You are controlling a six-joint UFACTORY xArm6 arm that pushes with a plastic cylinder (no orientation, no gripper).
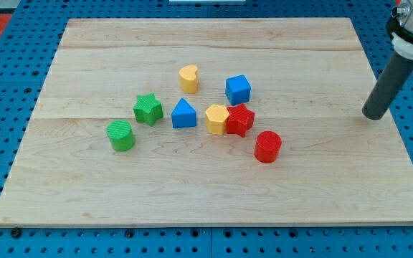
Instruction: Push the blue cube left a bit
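Observation:
The blue cube (238,89) sits on the wooden board (214,193) a little right of centre, towards the view's top. My tip (372,117) is far to the right of the cube, near the board's right edge, touching no block. A yellow heart-shaped block (188,78) lies to the cube's left. A blue triangular block (183,115) lies lower left of the cube.
A yellow block (217,119) touches a red star (240,120) just below the cube. A red cylinder (267,147) lies lower right. A green star (148,109) and a green cylinder (121,135) lie at left. Blue pegboard (6,86) surrounds the board.

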